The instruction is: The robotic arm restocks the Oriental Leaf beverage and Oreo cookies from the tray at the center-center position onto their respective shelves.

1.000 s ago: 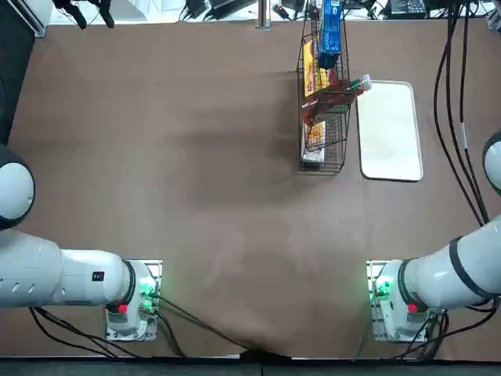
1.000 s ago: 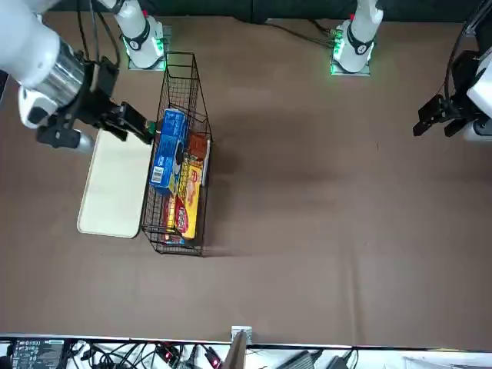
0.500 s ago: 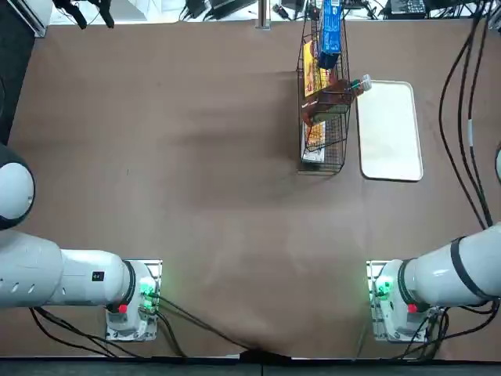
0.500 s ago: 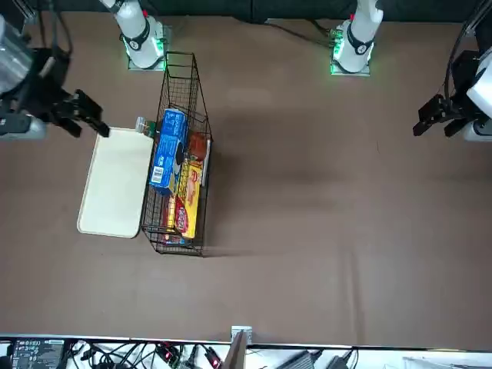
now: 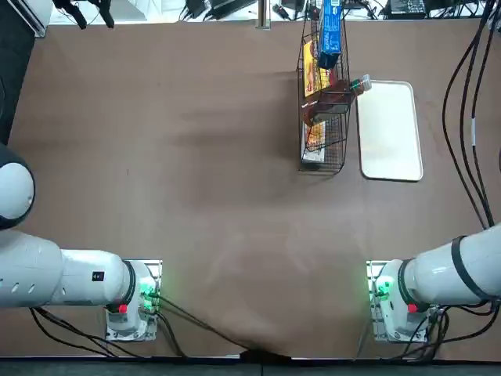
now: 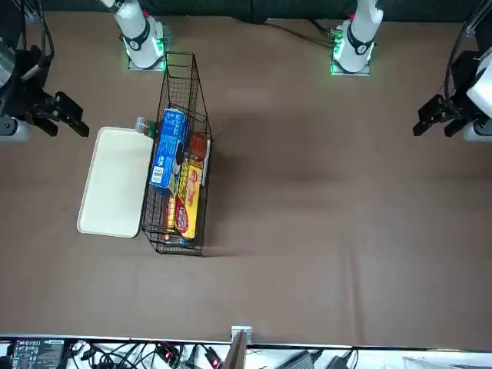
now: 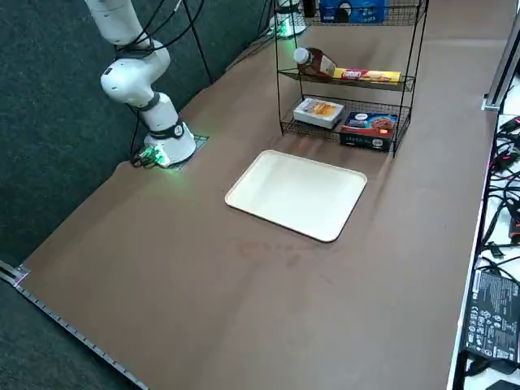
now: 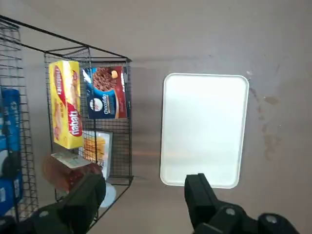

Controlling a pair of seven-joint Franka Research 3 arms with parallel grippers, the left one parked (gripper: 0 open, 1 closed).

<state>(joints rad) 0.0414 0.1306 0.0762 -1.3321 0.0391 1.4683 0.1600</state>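
The right gripper point(image 8: 145, 180) is held fingers apart, clear of the tea bottle point(image 7: 314, 62), whose white cap point(image 8: 108, 195) is pointed its way over the tray point(image 7: 296, 195); retreat capward seems due. On the wire rack point(image 5: 344, 125), the blue Oreo packet point(image 5: 329, 39) is shelved higher.

layout of the table point(image 5: 196, 219), sides as the robot's own. wire rack point(image 6: 198, 115): upright on the table. tray point(image 7: 296, 195): flat on the table, just right of the rack. oreo packet point(image 6: 166, 154): on a tier above the bottle point(image 7: 315, 63). bottle: lying on the tier below, cap end toward the tray side; wafer box point(image 7: 370, 75) beyond it. lowest tier: carton point(image 7: 318, 112) nearer the robot, cookie box point(image 7: 370, 130) farther. right gripper point(image 8: 146, 180): above the table, right of the rack.
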